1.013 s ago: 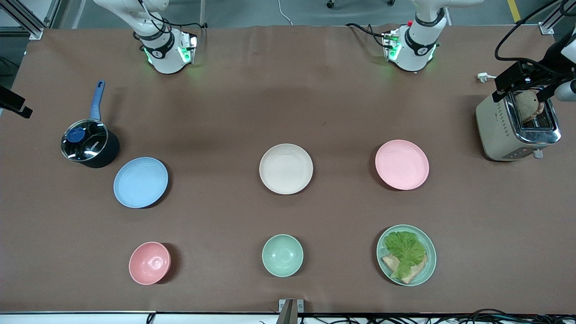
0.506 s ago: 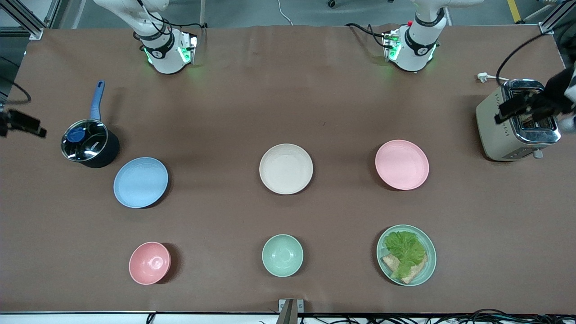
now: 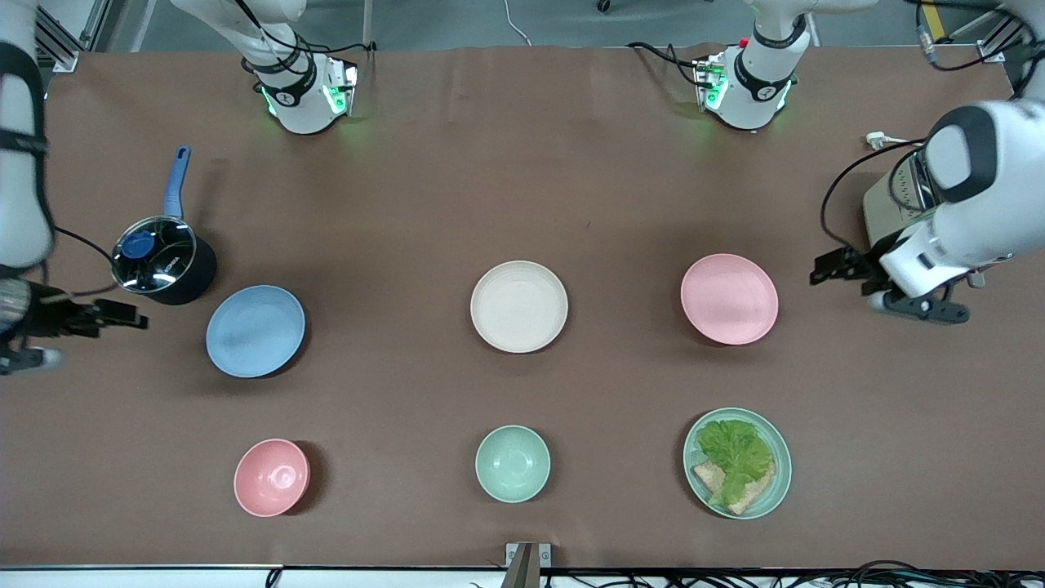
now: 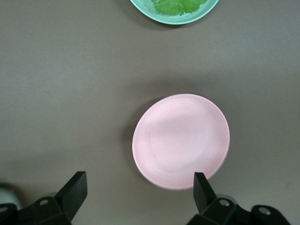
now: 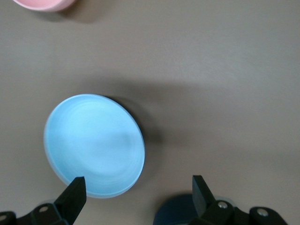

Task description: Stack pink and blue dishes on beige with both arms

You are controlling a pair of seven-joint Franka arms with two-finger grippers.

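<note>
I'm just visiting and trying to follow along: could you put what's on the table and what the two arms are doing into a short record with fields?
stack base: round matte beige plate, mid-table, bare
pink plate: flat on table, toward left arm's end
blue plate: flat on table, toward right arm's end
left gripper: open, empty, above table beside pink plate
right gripper: open, empty, above table beside blue plate
stacked so far: nothing

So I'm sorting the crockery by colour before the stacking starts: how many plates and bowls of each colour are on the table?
Pink: 2, plate and bowl
Blue: 1, plate
Beige: 1, plate
Mint green: 2, bowl and plate with lettuce and bread
Total: 6
</note>
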